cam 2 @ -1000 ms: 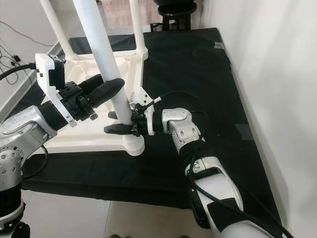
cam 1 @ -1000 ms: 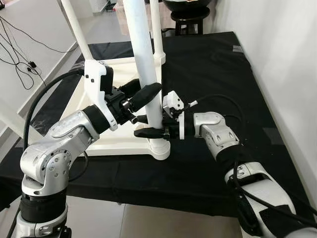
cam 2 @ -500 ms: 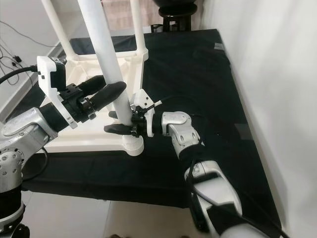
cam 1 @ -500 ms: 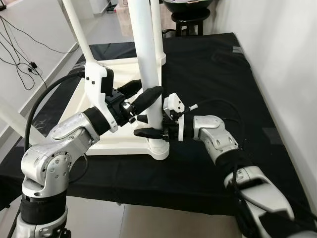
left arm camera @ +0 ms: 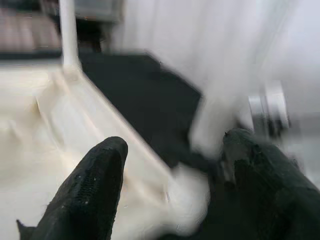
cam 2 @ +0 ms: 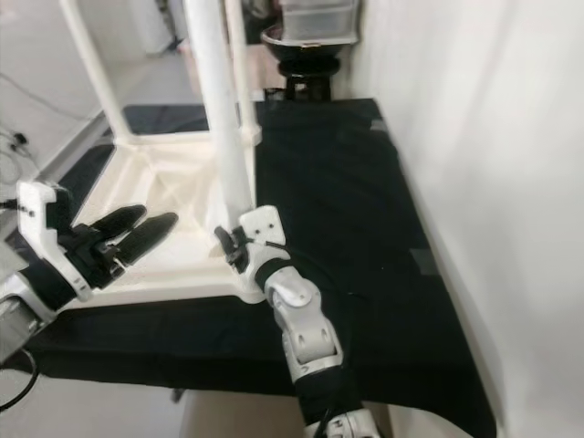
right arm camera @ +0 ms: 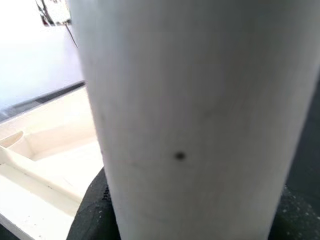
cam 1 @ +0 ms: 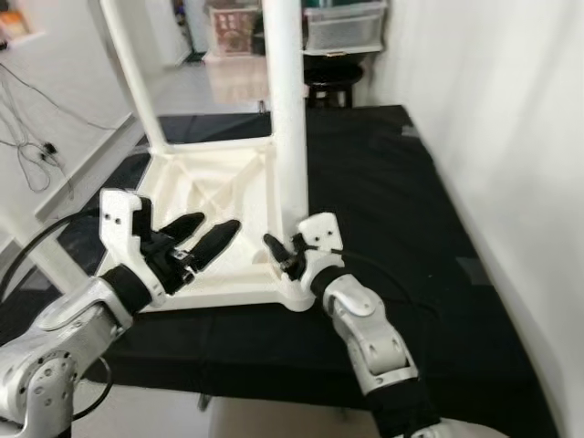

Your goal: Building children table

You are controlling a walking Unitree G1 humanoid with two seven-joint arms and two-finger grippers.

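Upside-down white plastic children's table (cam 1: 214,196) lies on black-covered bench (cam 1: 383,192). Left tool (cam 1: 203,239) spread wide, left of the near white round leg (cam 1: 290,119). Right tool (cam 1: 285,257) at that leg's base, grip unclear.

A white table leg (right arm camera: 190,115) stands very close, with 1 small dark speck on it; a cream tabletop underside (right arm camera: 45,160) lies beyond.

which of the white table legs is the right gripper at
The thick near-corner leg, closest to the robot. The right gripper sits at its base; two other legs stand at the far corners, one at the near-left corner.
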